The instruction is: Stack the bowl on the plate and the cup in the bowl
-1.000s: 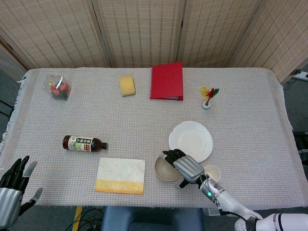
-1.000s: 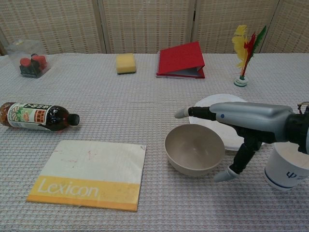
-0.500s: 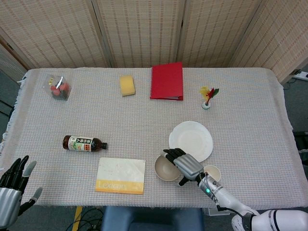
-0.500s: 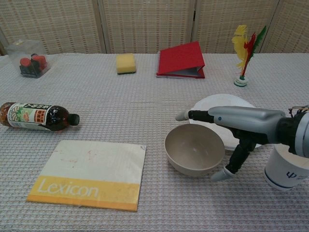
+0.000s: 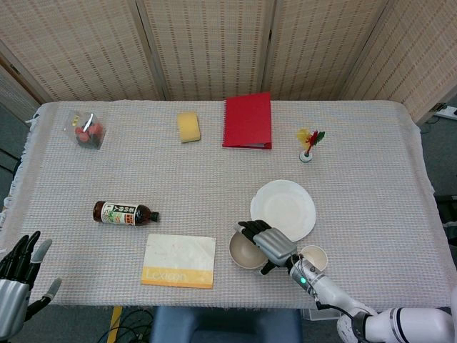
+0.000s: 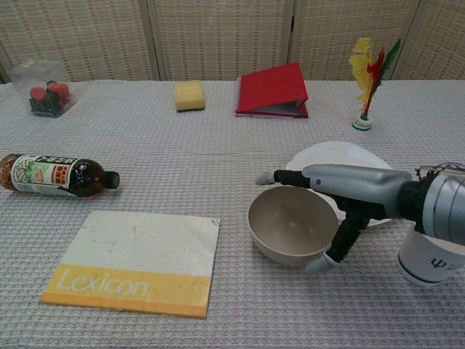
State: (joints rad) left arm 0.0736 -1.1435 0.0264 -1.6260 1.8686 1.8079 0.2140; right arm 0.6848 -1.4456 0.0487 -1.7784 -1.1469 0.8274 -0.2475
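A beige bowl (image 6: pixel 290 224) (image 5: pixel 244 251) stands upright near the table's front edge, just in front of the white plate (image 6: pixel 320 156) (image 5: pixel 285 207). My right hand (image 6: pixel 341 196) (image 5: pixel 265 243) reaches over the bowl's right rim, fingers stretched along behind the bowl's back rim and thumb down beside its outer wall; contact is unclear and nothing is lifted. A white cup (image 6: pixel 430 258) (image 5: pixel 314 257) stands upright to the right of the bowl, behind my right wrist. My left hand (image 5: pixel 20 275) hovers open off the table's front left corner, holding nothing.
A cream and yellow Lexicon book (image 6: pixel 134 262) lies left of the bowl. A dark bottle (image 6: pixel 54 174) lies on its side at the left. At the back are a red binder (image 6: pixel 272 91), a yellow sponge (image 6: pixel 189 94), a clear bag (image 6: pixel 47 91) and a feather shuttlecock (image 6: pixel 367 73).
My right hand has slid left and lower, further over the bowl, with the thumb closing toward its right wall. The bowl, cup and plate have not moved.
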